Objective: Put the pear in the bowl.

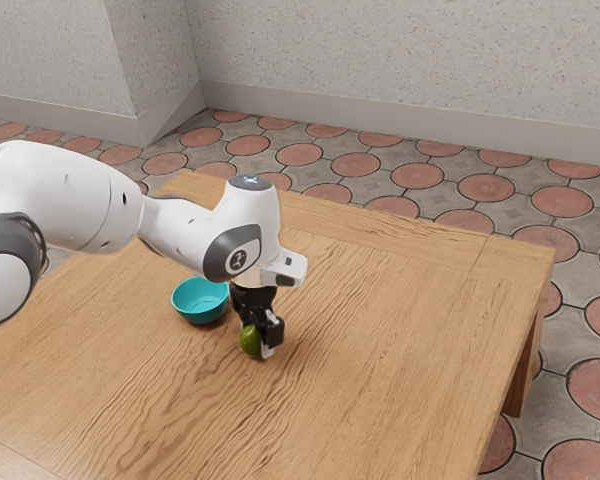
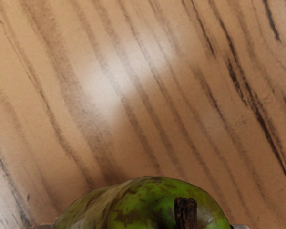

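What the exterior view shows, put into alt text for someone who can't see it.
A white robot arm reaches in from the left, its black claw closed on a green pear low at a wooden table. A turquoise bowl stands on the table near the pear, toward the view's left. Behind are a patterned tile floor and pale walls.

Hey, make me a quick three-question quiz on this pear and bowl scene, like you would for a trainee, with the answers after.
1. Which color is the bowl?
A) red
B) teal
C) white

2. Fill in the blank: in the wrist view, a short dark ____ sticks out of the green pear.

3. True or false: the pear is inside the bowl.

Key: 1. B; 2. stem; 3. false
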Action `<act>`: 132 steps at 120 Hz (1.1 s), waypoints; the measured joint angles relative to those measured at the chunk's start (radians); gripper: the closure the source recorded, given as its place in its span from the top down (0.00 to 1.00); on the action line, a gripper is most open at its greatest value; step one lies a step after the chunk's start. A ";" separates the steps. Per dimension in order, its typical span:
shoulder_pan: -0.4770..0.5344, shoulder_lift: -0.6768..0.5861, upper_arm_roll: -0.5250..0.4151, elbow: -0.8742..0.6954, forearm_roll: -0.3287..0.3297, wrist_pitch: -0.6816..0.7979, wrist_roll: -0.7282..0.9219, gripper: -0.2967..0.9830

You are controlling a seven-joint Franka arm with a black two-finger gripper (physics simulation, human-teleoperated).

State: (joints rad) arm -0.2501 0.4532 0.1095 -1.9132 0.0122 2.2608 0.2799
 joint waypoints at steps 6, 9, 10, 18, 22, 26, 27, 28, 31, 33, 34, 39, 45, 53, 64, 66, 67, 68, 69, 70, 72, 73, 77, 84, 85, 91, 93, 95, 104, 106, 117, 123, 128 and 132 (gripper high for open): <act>0.000 0.001 0.000 0.000 -0.004 -0.001 0.001 0.53; 0.000 0.001 0.000 0.000 -0.005 -0.001 0.001 0.51; 0.000 0.002 0.000 0.000 -0.006 -0.002 0.001 0.51; 0.000 0.002 0.000 0.001 -0.006 -0.002 -0.001 0.49; 0.000 0.002 0.000 0.001 -0.006 -0.002 -0.003 0.49; 0.000 0.003 0.000 0.000 -0.006 -0.001 -0.004 0.49; 0.000 0.003 0.000 0.000 -0.006 -0.001 -0.004 0.49; 0.000 0.003 0.000 0.000 -0.006 -0.001 -0.005 0.49; 0.000 0.003 0.000 0.000 -0.006 -0.001 -0.006 0.49; 0.000 0.003 0.000 0.000 -0.006 -0.001 -0.006 0.49; 0.000 0.003 0.000 0.000 -0.006 -0.001 -0.007 0.49; -0.001 0.002 0.000 0.000 -0.007 -0.001 -0.008 0.49; -0.001 0.000 0.000 0.000 -0.007 -0.001 -0.010 0.48; -0.002 -0.010 0.000 0.000 -0.007 -0.005 -0.012 0.46; -0.004 -0.043 0.001 0.001 -0.003 -0.019 -0.017 0.43; -0.004 -0.051 0.001 0.001 -0.002 -0.022 -0.018 0.42; -0.005 -0.055 0.001 0.001 -0.001 -0.023 -0.019 0.42; -0.005 -0.058 0.001 0.001 -0.001 -0.025 -0.019 0.41; -0.006 -0.062 0.001 0.001 0.000 -0.026 -0.020 0.41; -0.006 -0.065 0.001 0.002 0.001 -0.028 -0.021 0.41; -0.006 -0.073 0.001 0.002 0.002 -0.031 -0.022 0.40; -0.007 -0.078 0.001 0.002 0.003 -0.032 -0.023 0.40; -0.006 -0.099 0.001 0.003 0.006 -0.038 -0.025 0.39; -0.003 -0.139 0.002 0.006 0.012 -0.052 -0.030 0.38; -0.002 -0.145 0.003 0.006 0.012 -0.054 -0.031 0.37; 0.006 -0.171 0.004 0.007 0.017 -0.063 -0.035 0.36; 0.009 -0.176 0.004 0.007 0.018 -0.065 -0.036 0.36; 0.013 -0.181 0.005 0.007 0.019 -0.068 -0.038 0.35; 0.042 -0.197 0.007 0.009 0.024 -0.080 -0.044 0.34; 0.051 -0.199 0.007 0.010 0.025 -0.082 -0.045 0.34; 0.095 -0.205 0.011 0.011 0.029 -0.097 -0.051 0.32; 0.114 -0.210 0.014 0.011 0.032 -0.108 -0.054 0.32; 0.127 -0.213 0.016 0.010 0.038 -0.119 -0.056 0.31; 0.136 -0.215 0.017 0.007 0.042 -0.128 -0.058 0.31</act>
State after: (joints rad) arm -0.1145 0.2380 0.1260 -1.9067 0.0540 2.1327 0.2218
